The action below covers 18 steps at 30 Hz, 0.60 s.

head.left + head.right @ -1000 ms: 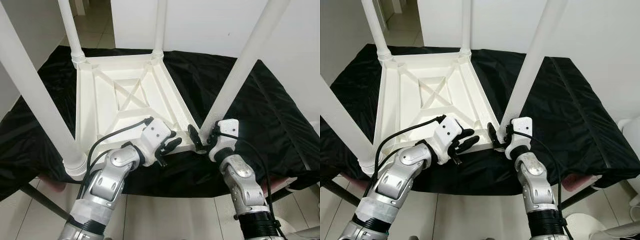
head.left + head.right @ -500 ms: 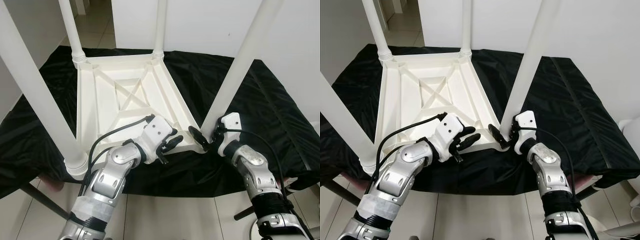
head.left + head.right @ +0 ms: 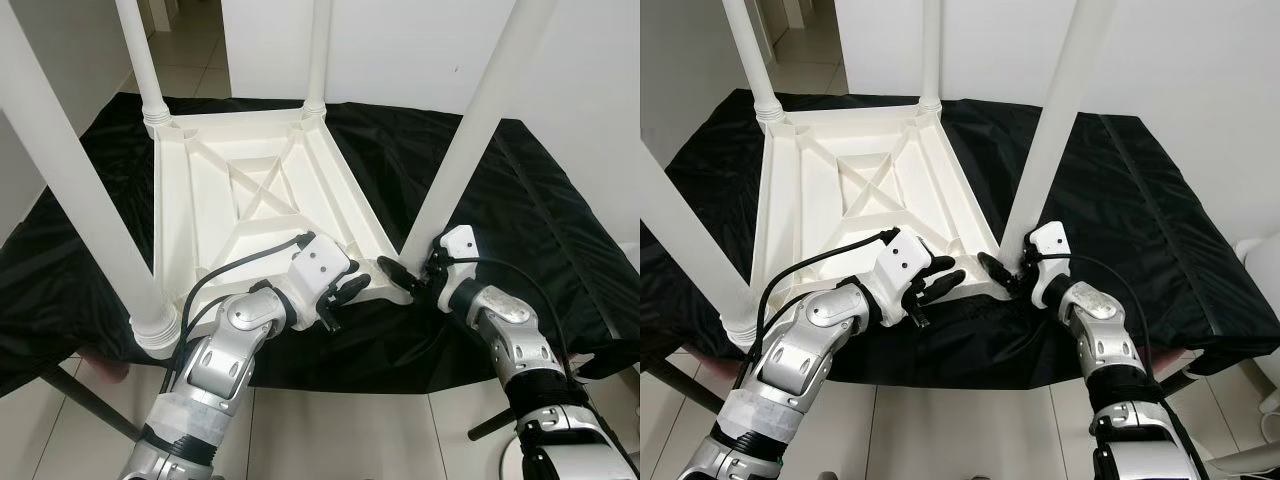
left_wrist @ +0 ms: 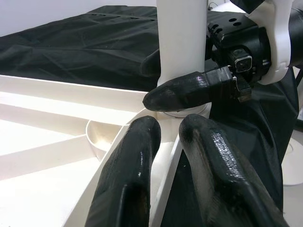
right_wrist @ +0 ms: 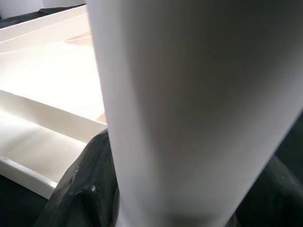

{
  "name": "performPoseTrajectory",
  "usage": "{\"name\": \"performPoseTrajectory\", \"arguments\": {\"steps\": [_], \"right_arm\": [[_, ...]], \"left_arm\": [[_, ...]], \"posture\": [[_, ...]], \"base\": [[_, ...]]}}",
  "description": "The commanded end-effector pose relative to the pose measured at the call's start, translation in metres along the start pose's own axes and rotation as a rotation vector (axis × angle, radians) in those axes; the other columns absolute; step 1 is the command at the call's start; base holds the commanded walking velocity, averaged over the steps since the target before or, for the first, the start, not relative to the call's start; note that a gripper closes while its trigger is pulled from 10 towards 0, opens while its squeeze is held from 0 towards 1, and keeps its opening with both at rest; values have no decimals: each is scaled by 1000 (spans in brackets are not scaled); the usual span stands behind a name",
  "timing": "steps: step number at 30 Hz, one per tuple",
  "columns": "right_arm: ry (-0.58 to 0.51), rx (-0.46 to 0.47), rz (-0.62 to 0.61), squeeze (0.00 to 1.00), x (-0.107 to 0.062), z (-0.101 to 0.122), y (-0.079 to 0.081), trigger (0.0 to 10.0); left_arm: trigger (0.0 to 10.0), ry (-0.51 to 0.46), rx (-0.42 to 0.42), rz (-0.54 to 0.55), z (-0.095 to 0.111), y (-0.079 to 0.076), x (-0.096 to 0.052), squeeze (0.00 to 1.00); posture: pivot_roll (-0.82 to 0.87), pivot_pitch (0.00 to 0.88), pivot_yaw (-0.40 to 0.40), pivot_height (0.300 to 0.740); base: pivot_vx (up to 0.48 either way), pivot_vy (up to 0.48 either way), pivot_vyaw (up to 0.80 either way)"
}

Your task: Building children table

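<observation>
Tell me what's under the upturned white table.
The table lies upside down on a black cloth that spreads out on all sides. Dark frame bars show below the cloth's near edge, but what the cloth rests on is covered.

A counter (image 3: pixel 80 385) draped in a black cloth (image 3: pixel 540 210) carries the upturned white children table (image 3: pixel 250 200), its legs pointing up. The cloth spreads well beyond both end effectors, and the white tabletop's near edge lies just under them.

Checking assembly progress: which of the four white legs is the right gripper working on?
The near-right leg, at the tabletop corner closest to the robot; the right gripper wraps its base.
</observation>
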State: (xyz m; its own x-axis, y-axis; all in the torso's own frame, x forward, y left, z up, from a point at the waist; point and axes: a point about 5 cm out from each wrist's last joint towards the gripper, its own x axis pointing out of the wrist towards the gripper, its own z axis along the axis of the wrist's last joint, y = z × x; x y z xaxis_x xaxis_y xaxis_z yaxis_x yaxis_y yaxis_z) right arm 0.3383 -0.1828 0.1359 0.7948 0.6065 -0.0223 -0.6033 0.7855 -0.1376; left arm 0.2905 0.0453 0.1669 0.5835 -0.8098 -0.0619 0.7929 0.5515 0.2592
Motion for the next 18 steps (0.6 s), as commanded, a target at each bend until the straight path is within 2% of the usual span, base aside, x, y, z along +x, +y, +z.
{"name": "performPoseTrajectory", "arguments": {"steps": [1,5,6,8,9,15,18], "right_arm": [[20,-2,13,0,0,-3,-1,0],[21,6,13,0,-1,-4,-2,0],[21,7,4,0,-2,-5,-2,3373],[21,7,4,0,-2,-5,-2,3373],[21,16,-12,0,-3,-5,-2,10000],[35,10,-108,0,-2,-7,1,10000],[4,13,-167,0,1,-3,11,10000]], "left_arm": [[10000,5,5,62,-3,1,0,0],[10000,6,5,63,-3,1,1,0],[10000,5,5,62,-3,1,0,0],[10000,5,5,62,-3,1,0,0],[10000,5,4,61,-3,1,1,0],[10000,5,0,62,-4,0,1,0],[10000,4,-3,64,-4,-1,1,0]], "posture": [[35,57,-38,740],[35,57,-38,740],[32,62,-39,740],[32,62,-39,740],[29,63,-39,740],[23,66,-42,740],[17,69,-44,740]], "base": [[0,0,0],[0,0,0],[0,0,0],[0,0,0],[0,0,0],[0,0,0],[0,0,0]]}}
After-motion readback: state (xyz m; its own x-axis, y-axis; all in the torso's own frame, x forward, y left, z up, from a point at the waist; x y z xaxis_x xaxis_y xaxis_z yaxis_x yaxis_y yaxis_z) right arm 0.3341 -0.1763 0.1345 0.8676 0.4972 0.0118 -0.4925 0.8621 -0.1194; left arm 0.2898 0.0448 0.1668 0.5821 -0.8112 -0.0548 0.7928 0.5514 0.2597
